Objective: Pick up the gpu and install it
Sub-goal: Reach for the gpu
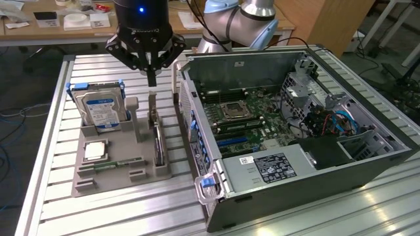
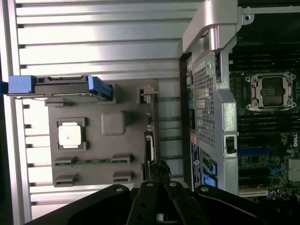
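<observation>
Table: slatted aluminium; grey holder beside open computer case.
Graphics card: on edge in holder slot.
Gripper: fingers closed, above card's bracket end.
Risk: closed fingers descending would probably strike the card edge, not straddle it.

Lower edge of gpu hidden within gray holder

Looks like a robotics lab or test workshop. Told by a table of ribbed aluminium profiles, a grey-and-blue robot arm with a black gripper hanging over it, an opened computer case baring its motherboard, and a grey fixture holding loose computer parts. Behind, a wooden desk strewn with small boxes and papers; loose cables on the floor.
</observation>
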